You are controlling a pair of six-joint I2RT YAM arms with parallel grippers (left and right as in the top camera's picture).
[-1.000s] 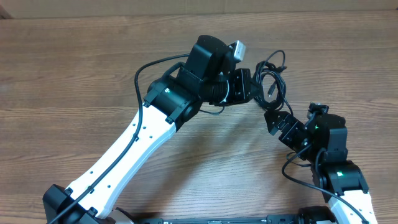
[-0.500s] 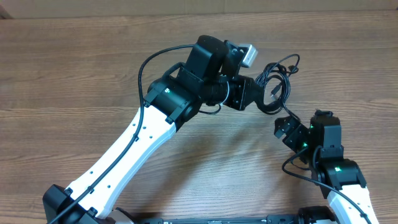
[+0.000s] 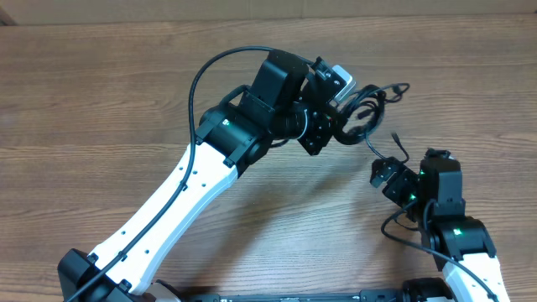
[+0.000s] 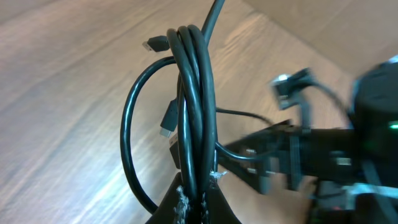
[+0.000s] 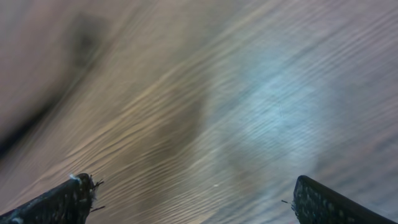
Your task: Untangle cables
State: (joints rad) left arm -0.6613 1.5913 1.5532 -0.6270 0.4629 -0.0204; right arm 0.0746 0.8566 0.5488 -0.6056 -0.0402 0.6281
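Observation:
The cables point(image 3: 362, 113) are a bundle of thin black cords with small plugs, held off the wooden table point(image 3: 101, 101) at upper centre right. My left gripper point(image 3: 336, 126) is shut on the bundle; in the left wrist view several strands point(image 4: 193, 99) run up from between its fingers point(image 4: 196, 202), with a loose loop to the left and a plug hanging beside them. A loose cable end trails toward my right gripper point(image 3: 383, 174), which is below right of the bundle. In the right wrist view its fingers point(image 5: 193, 199) are wide open with only table between them.
The left arm point(image 3: 193, 184) crosses the table diagonally from the lower left, with its own thicker black wire arching above it. The right arm's base point(image 3: 457, 239) is at the lower right. The right arm also shows, blurred, in the left wrist view point(image 4: 323, 155).
My left gripper has rolled and turned the bundle in place, so the loops now stand tighter by the wrist. My right gripper has stayed open and moved down slightly.

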